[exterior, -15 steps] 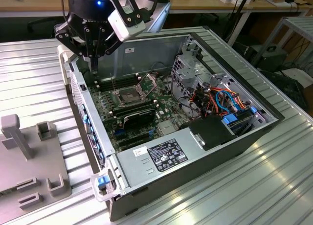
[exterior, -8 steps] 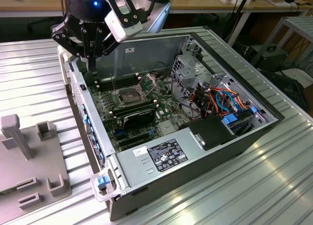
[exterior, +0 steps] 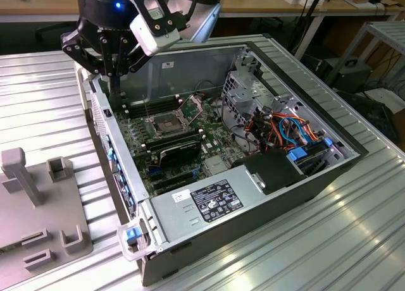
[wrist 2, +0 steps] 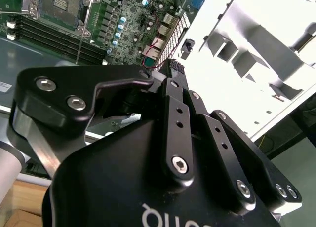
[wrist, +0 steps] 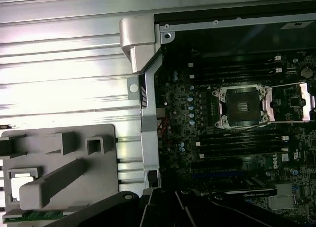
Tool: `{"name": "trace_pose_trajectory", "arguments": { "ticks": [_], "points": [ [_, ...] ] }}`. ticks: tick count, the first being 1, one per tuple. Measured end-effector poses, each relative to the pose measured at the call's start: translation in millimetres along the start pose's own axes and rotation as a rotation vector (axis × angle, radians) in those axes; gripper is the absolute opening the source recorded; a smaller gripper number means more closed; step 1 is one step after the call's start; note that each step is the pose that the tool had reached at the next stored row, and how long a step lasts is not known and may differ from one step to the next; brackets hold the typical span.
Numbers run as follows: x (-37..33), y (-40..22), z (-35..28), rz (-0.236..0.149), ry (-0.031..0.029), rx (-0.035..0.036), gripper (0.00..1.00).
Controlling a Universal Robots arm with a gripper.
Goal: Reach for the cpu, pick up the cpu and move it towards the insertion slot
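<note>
Hovering over the far left wall of the open computer case (exterior: pixel 190 66), the gripper (exterior: pixel 116 82) points down. It is closed, and it carries no chip.

- Insertion slot (exterior: pixel 166 123): on the board, near the gripper, to the exterior view's right of it.
- Cpu (wrist: pixel 22 181): well apart from the gripper, out on the grey block (wrist: pixel 101 177) that stands on the ribbed table (exterior: pixel 38 95) left of the case. It sits in a recess just beside the block's raised bar (wrist: pixel 54 180).
- Lie: flat, pale face up, edges square with the block. Being square, it has no real long axis.
- Risks, as I judge them: clipping the case wall on the way across, fouling the raised bar, or a thin, low-seated chip tilting or slipping under an off-centre pinch.
</note>
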State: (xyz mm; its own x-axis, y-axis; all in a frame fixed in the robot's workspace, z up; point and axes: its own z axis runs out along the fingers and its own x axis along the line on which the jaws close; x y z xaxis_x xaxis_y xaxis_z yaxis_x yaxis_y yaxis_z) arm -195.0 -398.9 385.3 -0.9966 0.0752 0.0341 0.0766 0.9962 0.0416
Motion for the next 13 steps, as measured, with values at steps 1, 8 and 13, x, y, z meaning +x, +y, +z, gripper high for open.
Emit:
{"name": "trace_pose_trajectory", "arguments": {
  "ticks": [1, 8, 13],
  "points": [
    [0.7, -0.1, 0.1, 0.000, 0.0000, 0.0000, 0.11],
    [6.4, -0.5, 1.0, 0.000, 0.0001, -0.0001, 0.11],
    [10.0, -0.8, 1.7, 0.000, 0.0000, -0.0001, 0.11]
  ]
}}
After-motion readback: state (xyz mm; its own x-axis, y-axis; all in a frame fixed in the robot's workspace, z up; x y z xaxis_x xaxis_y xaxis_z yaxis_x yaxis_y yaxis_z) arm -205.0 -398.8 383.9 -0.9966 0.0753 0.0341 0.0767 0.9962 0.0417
